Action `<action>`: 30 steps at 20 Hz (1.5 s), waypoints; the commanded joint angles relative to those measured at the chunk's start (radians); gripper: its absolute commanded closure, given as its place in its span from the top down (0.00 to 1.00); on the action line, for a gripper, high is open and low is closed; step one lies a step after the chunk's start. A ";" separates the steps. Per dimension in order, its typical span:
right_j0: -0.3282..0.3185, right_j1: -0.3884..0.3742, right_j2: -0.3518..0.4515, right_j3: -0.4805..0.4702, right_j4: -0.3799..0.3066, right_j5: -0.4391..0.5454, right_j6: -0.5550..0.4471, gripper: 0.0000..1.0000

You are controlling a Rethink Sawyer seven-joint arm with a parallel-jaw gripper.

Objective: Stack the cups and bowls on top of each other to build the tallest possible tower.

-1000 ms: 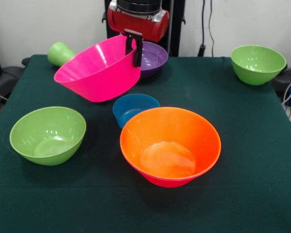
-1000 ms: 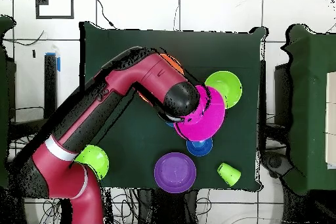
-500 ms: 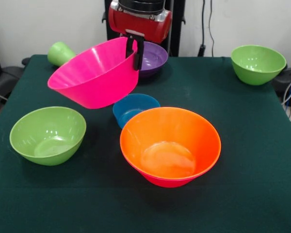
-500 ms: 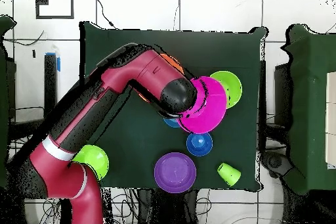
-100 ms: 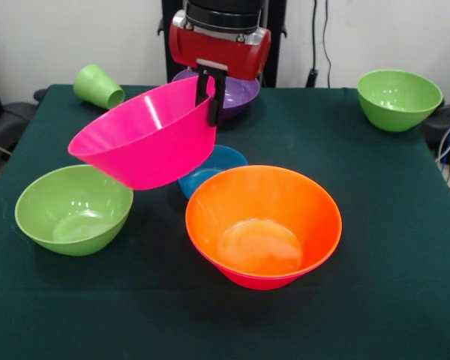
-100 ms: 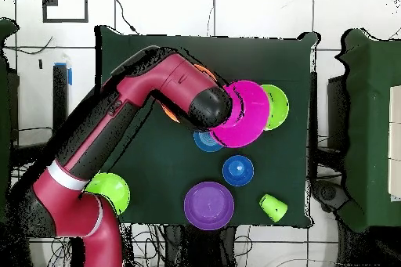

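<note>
1. Nearest in the front view, the big orange bowl point(image 5: 263, 225) sits upright on the dark green bench point(image 5: 375, 300). In the overhead view my arm point(image 6: 133, 123) covers nearly all of it.
2. To its left stands a green bowl point(image 5: 73, 208), upright and empty.
3. My gripper point(image 5: 210, 96) is clamped on the rim of a big pink bowl point(image 5: 146, 135), one finger inside and one outside. The bowl hangs tilted in the air, its lower edge over the green bowl's rim.
4. A small blue bowl point(image 5: 214, 169) sits between the pink and orange bowls, partly hidden by the pink one.
5. A second small blue bowl point(image 6: 238, 170) shows only in the overhead view.
6. Behind my gripper the purple bowl point(image 5: 240, 91) is half hidden.
7. Far left, a light-green cup point(image 5: 97, 85) lies on its side.
8. Far right, another green bowl point(image 5: 399, 99) stands by the bench edge.
</note>
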 commanded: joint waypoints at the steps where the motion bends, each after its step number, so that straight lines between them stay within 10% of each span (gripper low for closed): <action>1: -0.007 -0.006 0.117 -0.142 0.047 0.159 0.269 0.00; 30: 0.029 -0.028 0.263 -0.206 0.053 0.333 0.277 0.00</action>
